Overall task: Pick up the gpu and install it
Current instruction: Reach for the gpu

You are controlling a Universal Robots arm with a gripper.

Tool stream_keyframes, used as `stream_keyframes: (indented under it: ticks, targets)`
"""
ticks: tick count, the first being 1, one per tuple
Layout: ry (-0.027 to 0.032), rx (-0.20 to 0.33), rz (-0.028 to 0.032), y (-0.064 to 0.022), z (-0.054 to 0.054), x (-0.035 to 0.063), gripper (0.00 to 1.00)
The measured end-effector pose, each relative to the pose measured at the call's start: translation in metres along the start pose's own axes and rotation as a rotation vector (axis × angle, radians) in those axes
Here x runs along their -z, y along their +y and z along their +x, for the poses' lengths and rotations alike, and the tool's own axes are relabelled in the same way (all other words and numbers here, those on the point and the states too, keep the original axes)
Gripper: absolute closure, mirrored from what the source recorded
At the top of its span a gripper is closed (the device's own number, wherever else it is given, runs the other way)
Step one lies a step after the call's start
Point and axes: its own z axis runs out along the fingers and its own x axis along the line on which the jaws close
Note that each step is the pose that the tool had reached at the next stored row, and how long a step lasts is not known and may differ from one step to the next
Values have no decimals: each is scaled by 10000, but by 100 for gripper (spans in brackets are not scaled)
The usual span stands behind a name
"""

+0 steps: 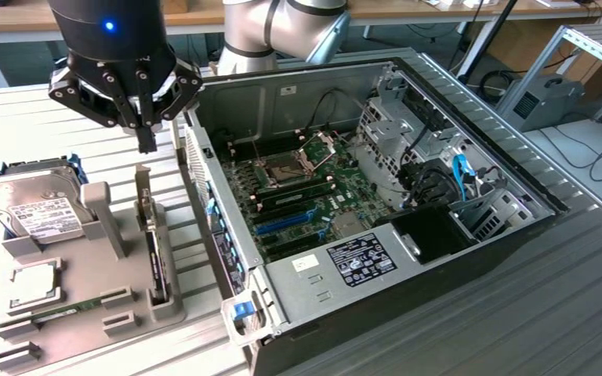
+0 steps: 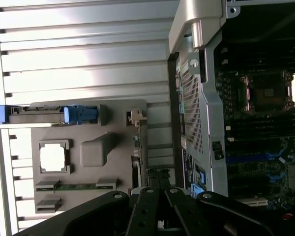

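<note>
The gpu (image 1: 156, 258) stands on its long edge in a slot along the right side of a grey fixture tray (image 1: 92, 258), in the lower left of the exterior view. Its silver end bracket points up and towards the back. It sits just beside the open computer case (image 1: 385, 235) and apart from it.

The gripper (image 1: 146, 142) hangs above the bracket end of the card, in the upper left of that frame. Its fingers are pressed together and hold nothing, and they do not touch the card.

On the same tray, further to the exterior view's left, lie a hard drive (image 1: 34, 207) with a white label, a CPU (image 1: 31, 283) and a green RAM stick (image 1: 66, 307) near the bottom edge.

The case lies on its side on a slatted metal table (image 1: 29, 125). Its motherboard (image 1: 312, 192) is exposed, with blue expansion slots (image 1: 285, 222) near the frame's centre.
</note>
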Motion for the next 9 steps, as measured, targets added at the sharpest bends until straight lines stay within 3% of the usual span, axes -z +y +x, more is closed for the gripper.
stream_keyframes:
  ticks: [9]
  targets:
    - [0,0,0,-26,3,-3,89]
